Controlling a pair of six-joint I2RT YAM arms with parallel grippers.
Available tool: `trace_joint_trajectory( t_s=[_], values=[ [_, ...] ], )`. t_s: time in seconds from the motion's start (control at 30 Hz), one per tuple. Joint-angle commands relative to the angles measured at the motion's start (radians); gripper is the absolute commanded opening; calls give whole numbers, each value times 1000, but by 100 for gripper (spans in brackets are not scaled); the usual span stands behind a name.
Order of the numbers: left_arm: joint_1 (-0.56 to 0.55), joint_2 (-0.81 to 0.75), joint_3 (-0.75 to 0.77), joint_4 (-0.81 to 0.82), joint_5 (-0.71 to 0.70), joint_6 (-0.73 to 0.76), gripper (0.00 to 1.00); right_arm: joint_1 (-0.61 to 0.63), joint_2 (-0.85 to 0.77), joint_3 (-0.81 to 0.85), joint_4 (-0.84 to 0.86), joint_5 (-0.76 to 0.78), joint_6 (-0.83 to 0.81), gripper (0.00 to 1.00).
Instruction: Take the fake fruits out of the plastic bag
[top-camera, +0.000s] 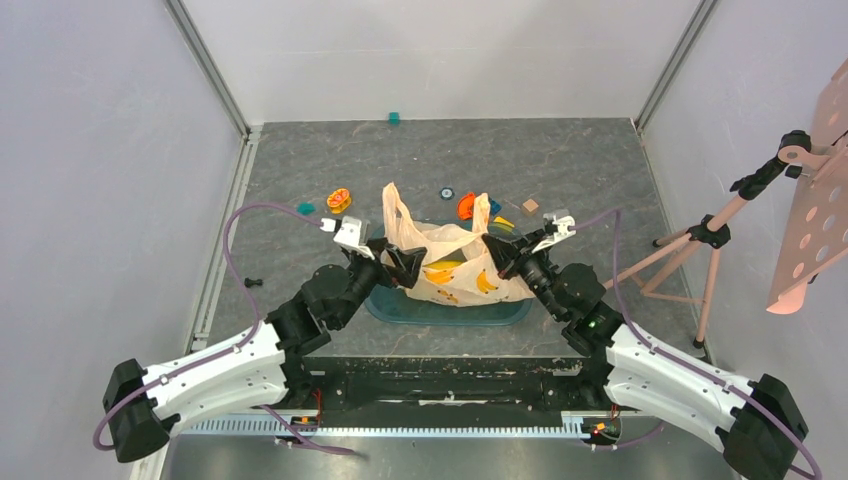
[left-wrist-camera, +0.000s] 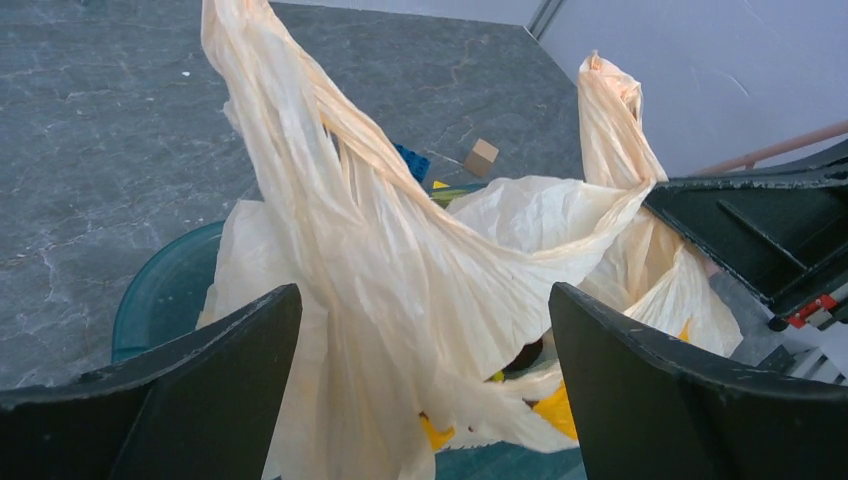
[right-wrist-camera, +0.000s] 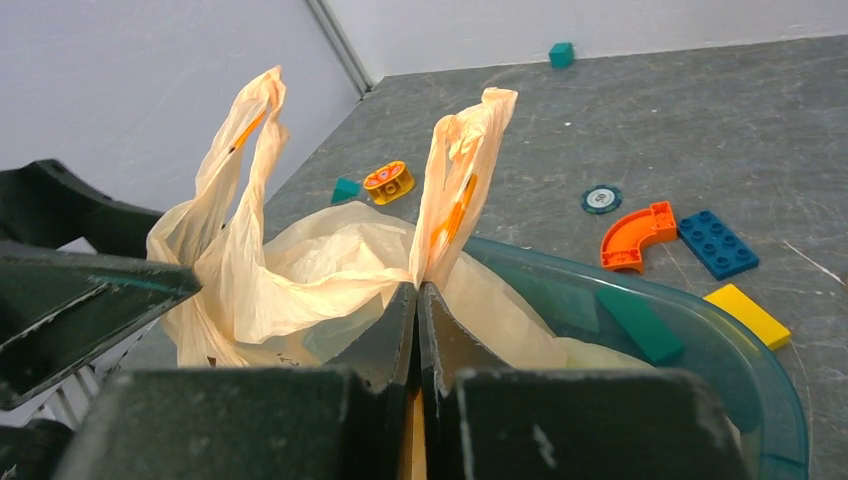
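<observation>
Entry one: left arm (top-camera: 240, 362) reached from the near edge toward table centre; left gripper (left-wrist-camera: 425, 295) stood with fingers spread wide.
Entry two: right arm (top-camera: 655, 368) reached likewise; right gripper (right-wrist-camera: 418, 298) was pinched tight on the plastic bag (right-wrist-camera: 300, 270).

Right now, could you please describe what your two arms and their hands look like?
The left arm and right arm have white lower shells, then black joints. A purple cable loops along each. The left hand and right hand have black wedge-shaped fingers; a green light glows on the right arm.

Arms (top-camera: 235, 362): white shells, black joints and ends.
Cables (top-camera: 228, 245): purple, one along each arm.
Fingers (left-wrist-camera: 200, 390): matte black, broad.
Indicator light (top-camera: 592, 323): green.
</observation>
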Motion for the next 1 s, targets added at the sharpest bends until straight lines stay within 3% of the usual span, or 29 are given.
trace_joint_trajectory(
  t_s=[0.0, 0.17, 0.23, 0.3, 0.4, 0.43, 0.5, 0.57, 0.67, 0.8, 0.97],
  values=[
    [5, 44, 28, 128, -58, 84, 100, -3, -18, 38, 47, -87, -46, 0],
    [22, 145, 65, 162, -97, 70, 100, -3, -48, 19, 47, -149, -63, 0],
    [27, 179, 81, 163, -82, 50, 95, -3, -57, 12, 45, -173, -69, 0],
    [29, 199, 96, 164, -58, 33, 76, -3, -68, 7, 35, -185, -76, 0],
    [29, 198, 103, 157, -29, 28, 27, -3, -91, 3, 10, -170, -88, 2],
    [30, 191, 100, 157, -25, 30, 17, -3, -101, 2, 0, -150, -90, 5],
    [29, 172, 88, 161, -20, 42, 2, -3, -116, 3, -13, -117, -96, 22],
    [30, 147, 69, 179, -5, 61, 2, -3, -123, 8, -19, -100, -102, 43],
    [30, 117, 25, 228, 22, 95, 2, -3, -118, 33, -40, -80, -103, 61],
    [30, 98, -11, 276, 57, 130, 2, -2, -71, 115, -97, -60, -103, 72],
    [30, 81, -39, 308, 96, 159, 2, -5, 54, 337, -329, 60, -111, 79]
  ],
)
